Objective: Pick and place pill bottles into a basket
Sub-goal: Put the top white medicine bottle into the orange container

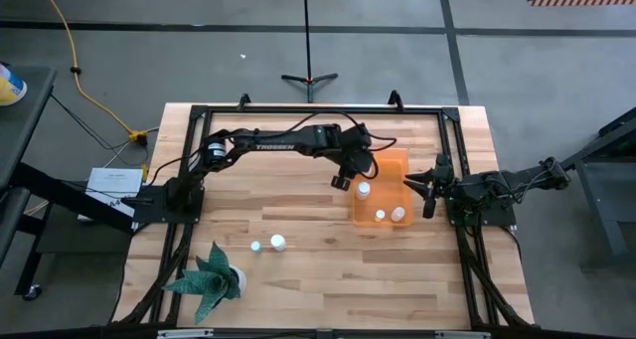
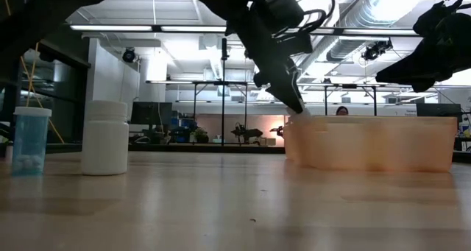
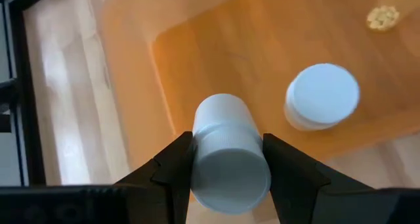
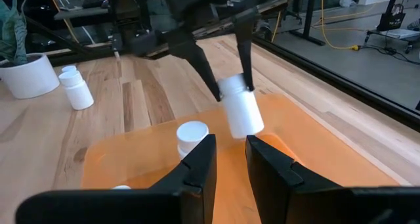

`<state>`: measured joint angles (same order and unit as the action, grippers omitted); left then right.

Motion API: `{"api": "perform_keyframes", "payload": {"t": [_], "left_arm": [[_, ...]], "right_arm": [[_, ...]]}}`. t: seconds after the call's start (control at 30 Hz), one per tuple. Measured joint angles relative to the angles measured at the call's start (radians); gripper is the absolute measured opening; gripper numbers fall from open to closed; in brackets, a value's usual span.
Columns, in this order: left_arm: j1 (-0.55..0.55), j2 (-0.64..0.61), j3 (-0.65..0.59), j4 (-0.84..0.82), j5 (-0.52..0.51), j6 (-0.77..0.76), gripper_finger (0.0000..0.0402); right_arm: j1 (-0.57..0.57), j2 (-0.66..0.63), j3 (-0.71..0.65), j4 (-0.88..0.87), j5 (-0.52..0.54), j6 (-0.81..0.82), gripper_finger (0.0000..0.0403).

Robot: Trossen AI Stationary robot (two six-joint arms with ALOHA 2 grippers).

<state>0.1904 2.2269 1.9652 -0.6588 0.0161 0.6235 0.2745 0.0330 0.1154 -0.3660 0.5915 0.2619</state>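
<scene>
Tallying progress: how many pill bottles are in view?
6: three in the basket at; one held by the left gripper at its edge; two on the table.

White bottles (image 1: 364,190), orange basket (image 1: 394,166)

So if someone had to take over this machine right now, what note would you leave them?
Left pincer: shut on a pill bottle, held above the orange basket at its left edge, not yet released.
Right pincer: nearly closed, empty, waiting at the basket's right side.
Done: three bottles stand in the basket, one at.
Left: drop the held bottle, then fetch the two bottles on the table near the potted plant.
</scene>
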Motion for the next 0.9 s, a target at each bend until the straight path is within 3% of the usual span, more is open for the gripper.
{"api": "perform_keyframes", "payload": {"t": [0.63, 0.9], "left_arm": [[-0.001, 0.047, 0.0, 0.005, 0.025, 0.024, 0.0196], [-0.001, 0.047, 0.0, 0.027, 0.018, 0.008, 0.0249]], "right_arm": [[0.0, 0.0, 0.0, 0.0, 0.002, 0.0, 0.0074], [0.0, 0.0, 0.0, 0.0, 0.001, 0.0, 0.0074]]}}
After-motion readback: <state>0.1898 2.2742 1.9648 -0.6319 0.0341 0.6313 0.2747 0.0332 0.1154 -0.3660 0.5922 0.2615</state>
